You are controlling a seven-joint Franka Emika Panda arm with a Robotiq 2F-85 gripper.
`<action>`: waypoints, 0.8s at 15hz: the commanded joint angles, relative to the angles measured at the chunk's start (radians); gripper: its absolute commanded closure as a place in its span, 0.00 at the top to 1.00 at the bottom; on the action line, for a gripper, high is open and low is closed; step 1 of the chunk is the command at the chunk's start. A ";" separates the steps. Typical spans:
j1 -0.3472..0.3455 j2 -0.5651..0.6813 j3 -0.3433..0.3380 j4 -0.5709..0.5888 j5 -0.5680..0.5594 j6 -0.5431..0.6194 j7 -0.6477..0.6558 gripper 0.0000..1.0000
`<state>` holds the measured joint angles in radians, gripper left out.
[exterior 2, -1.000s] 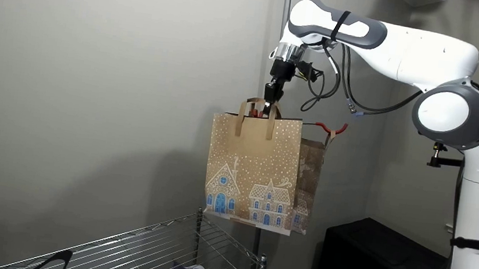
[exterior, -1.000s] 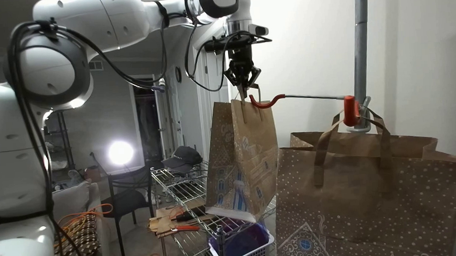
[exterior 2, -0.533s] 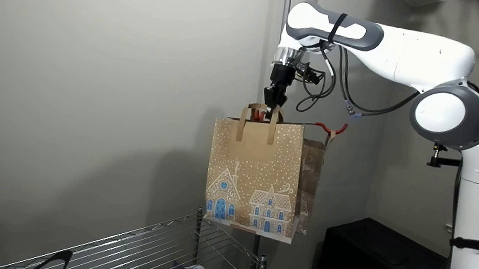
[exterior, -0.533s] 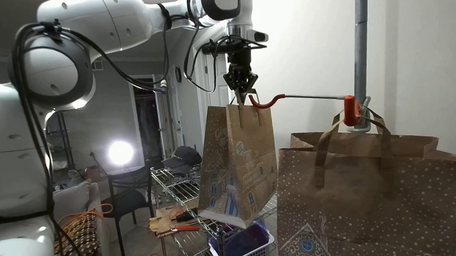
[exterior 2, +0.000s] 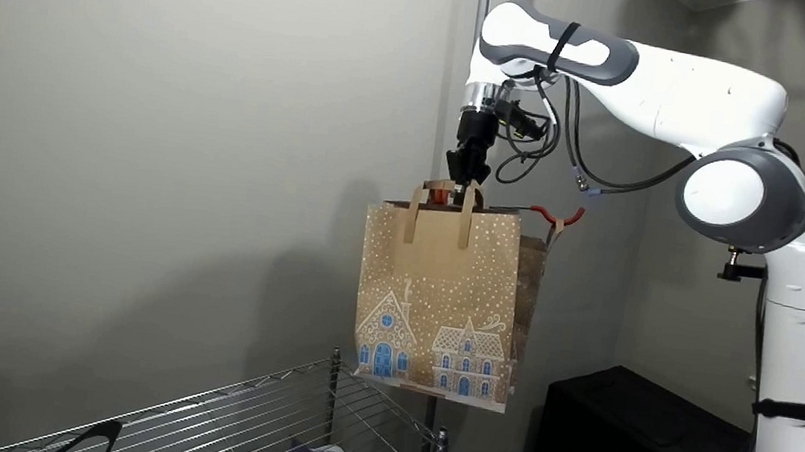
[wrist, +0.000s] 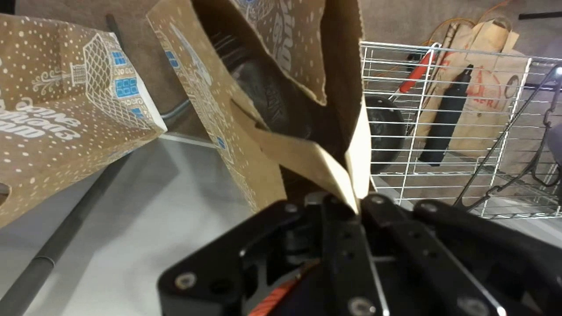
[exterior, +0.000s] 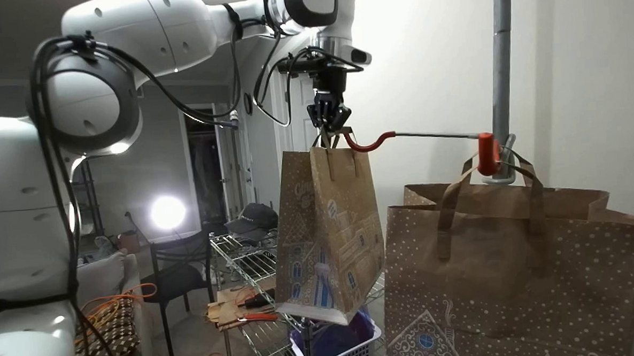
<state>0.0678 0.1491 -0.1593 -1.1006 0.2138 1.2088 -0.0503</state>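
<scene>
Black end effector clamped on the tan paper handle of a brown, boxy, house-printed paper bag! Grip made, bag hanging; release not yet done.

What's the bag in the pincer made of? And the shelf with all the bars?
The held bag: probably brown paper, matte, with crisp folds and a thin, jagged rim.
The shelf: likely metal wire, shiny, since its bars glint.

red-tipped hook crowding our held paper bag, hook-hung paper bag alongside, open air above the wire shelf
</scene>
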 commanded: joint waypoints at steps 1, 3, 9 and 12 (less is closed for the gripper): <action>-0.027 0.046 -0.013 0.072 0.085 -0.101 0.038 0.00; -0.038 0.064 -0.021 0.102 0.122 -0.126 0.038 0.00; -0.056 0.102 -0.029 0.193 0.156 -0.149 0.024 0.00; -0.038 0.126 -0.031 0.235 0.098 -0.130 0.032 0.00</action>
<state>0.0250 0.2404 -0.1874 -0.9320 0.3438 1.0980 -0.0352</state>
